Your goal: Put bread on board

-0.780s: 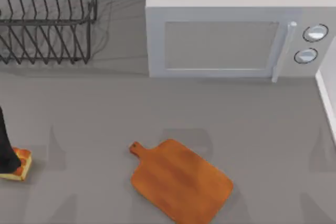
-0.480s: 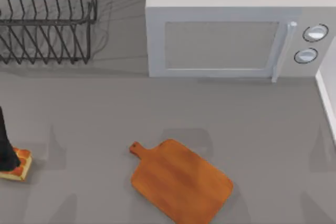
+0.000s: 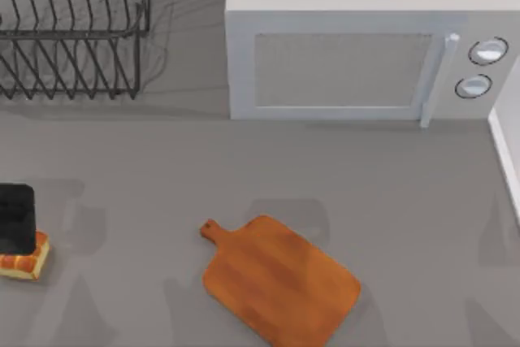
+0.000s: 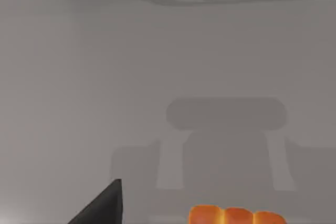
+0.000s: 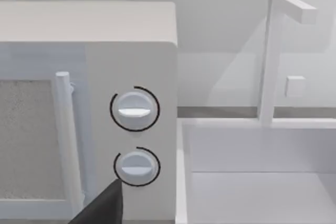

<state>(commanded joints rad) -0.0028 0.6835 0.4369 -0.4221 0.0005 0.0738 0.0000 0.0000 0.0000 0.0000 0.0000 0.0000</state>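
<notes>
- The bread point(image 3: 23, 263) sits on the grey surface point(image 3: 162, 184) at the far left edge, well apart from the board point(image 3: 280, 279), which lies near centre with its knobbed handle pointing left and nothing on it.
- The left gripper point(image 3: 16, 219), moments ago a thin dark shape planted against the bread, now reads from above as a broad black block on the bread's far side, overlapping its far edge; the bread itself has not shifted.
- In the left wrist view, one dark fingertip point(image 4: 102, 205) stands beside the bread's orange top point(image 4: 237, 216); whether the fingers are open or closed cannot be told.
- The pick-up looks unfinished, so the carry to the board remains ahead.
- The right arm is parked; its wrist view faces the microwave point(image 5: 86, 103) and its two dials.
</notes>
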